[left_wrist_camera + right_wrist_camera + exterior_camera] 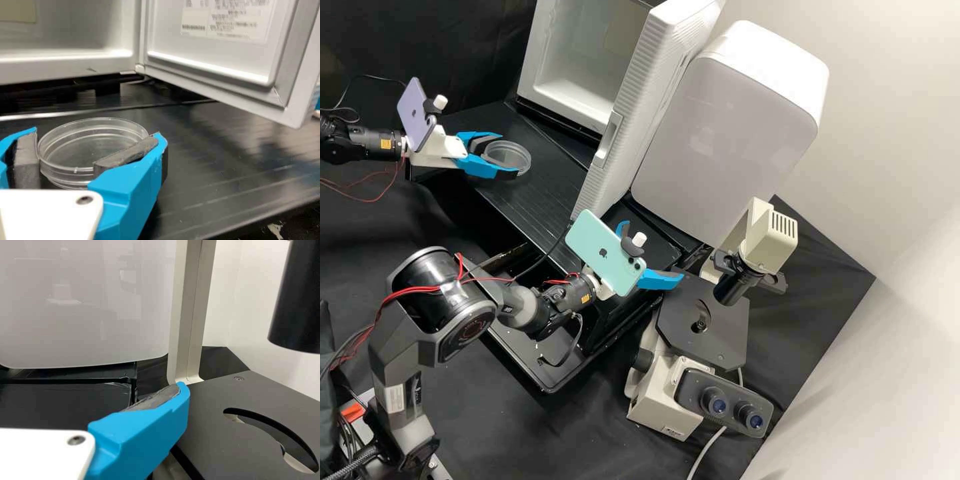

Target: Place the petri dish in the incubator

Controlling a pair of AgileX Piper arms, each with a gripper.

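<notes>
Petri dish [90, 147] in left gripper [94, 144]; label [227, 17] on incubator door [215, 65], print illegible.

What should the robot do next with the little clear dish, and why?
Probably carry it forward into the incubator: the left gripper clasps the petri dish, and the door stands open just ahead.

Bright, even light is cast from above, and the white incubator [567, 53] is clearly shaded. Pale glare is reflected along the black bench [235, 150], and shadow is thrown beneath the open door [220, 75].
</notes>
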